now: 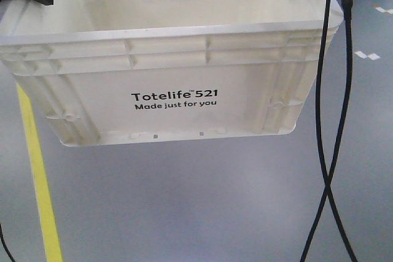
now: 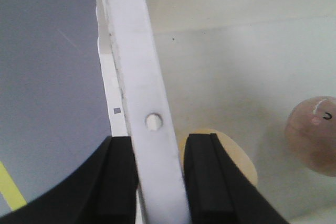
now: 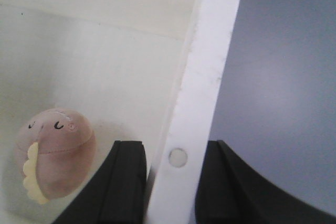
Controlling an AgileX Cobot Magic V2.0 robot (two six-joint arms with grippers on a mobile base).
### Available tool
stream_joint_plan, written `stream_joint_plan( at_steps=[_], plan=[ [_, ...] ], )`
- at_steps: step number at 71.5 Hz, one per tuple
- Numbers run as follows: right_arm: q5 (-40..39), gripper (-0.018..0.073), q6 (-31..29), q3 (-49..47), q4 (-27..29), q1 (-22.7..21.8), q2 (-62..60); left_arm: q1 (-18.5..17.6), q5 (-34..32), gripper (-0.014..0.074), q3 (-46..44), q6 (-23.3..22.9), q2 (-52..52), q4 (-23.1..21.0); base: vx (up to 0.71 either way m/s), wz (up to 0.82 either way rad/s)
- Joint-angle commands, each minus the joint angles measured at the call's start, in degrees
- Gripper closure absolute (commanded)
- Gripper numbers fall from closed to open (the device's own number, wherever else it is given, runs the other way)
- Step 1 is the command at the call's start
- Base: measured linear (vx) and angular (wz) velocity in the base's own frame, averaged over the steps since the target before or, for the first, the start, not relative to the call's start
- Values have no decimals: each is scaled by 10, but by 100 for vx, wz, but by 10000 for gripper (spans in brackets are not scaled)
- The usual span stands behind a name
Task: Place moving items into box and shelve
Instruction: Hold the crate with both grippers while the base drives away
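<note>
Fingers (image 2: 118,182) of the left gripper (image 2: 160,182) are clamped on the left rim (image 2: 139,77) of the white crate (image 1: 245,90), one black pad outside the wall and one inside, both pressed against the plastic just below a small round hole. The right gripper (image 3: 176,192) grips the right rim (image 3: 207,66) in the same way, its pads squeezing the wall from both sides beside a matching hole.

From the front view the crate fills the upper half of the scene, with its near wall facing the camera and the print "Totelife 521, Made just for you" across it. It sits level and appears to hang above the grey floor (image 1: 184,200), though the view is too close to be sure. Both grippers show only as dark shapes at the far top corners.

Inside the crate, on its pale bottom, lies a pinkish-brown plush toy (image 3: 52,153) with closed stitched eyes and a yellow frill along one side, well apart from either gripped wall. A cream rounded shape (image 2: 239,156) lies near the left wall, partly hidden behind the inner pad and too obscured to name.

On the floor, a yellow line (image 1: 40,188) runs along the left, and black cables (image 1: 334,151) hang and cross on the right.
</note>
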Motion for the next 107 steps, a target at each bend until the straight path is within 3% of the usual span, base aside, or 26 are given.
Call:
stream_joint_plan(
  at_steps=[1, 63, 107],
  plan=[
    [-42, 570, -20, -25, 93, 14, -39, -15, -70, 613, -27, 5, -29, -122, 22, 70],
    [-43, 570, -20, -25, 92, 14, -39, -15, -70, 613, -27, 5, -29, -122, 25, 62],
    [-43, 570, -20, -25, 93, 14, -39, -15, -70, 613, -27, 5, -29, -122, 37, 22]
  ],
)
